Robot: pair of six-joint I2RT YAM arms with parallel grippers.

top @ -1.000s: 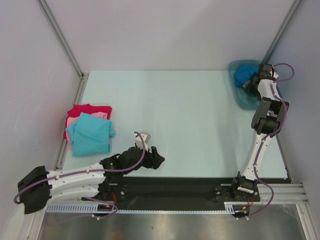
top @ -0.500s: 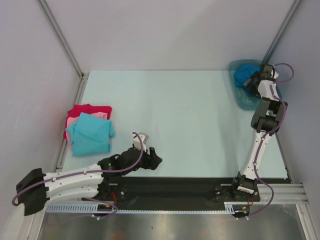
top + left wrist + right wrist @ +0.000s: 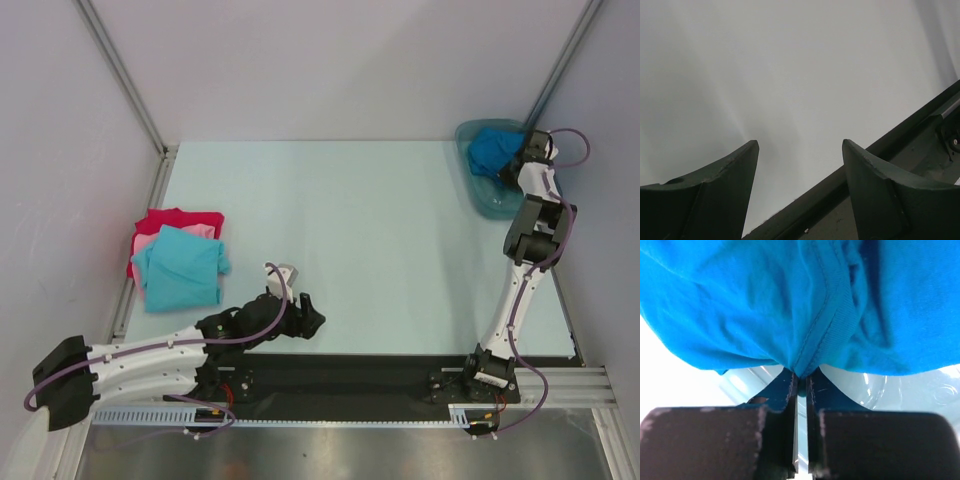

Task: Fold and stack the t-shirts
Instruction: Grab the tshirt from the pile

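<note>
T-shirts mostly done: turquoise t-shirt [image 3: 180,270] tops pink t-shirt [image 3: 148,243] and red t-shirt [image 3: 187,216] at left. Blue t-shirt [image 3: 755,305] lies unfolded in the tray [image 3: 497,208], right gripper [image 3: 801,379] pinching a fold; left gripper [image 3: 800,143] gapes, empty.

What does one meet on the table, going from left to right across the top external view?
Light turquoise cloth t-shirt, on top of a folded pile → left gripper, open and low over the table → medium blue cloth t-shirt, lying in the teal translucent plastic tray.
</note>
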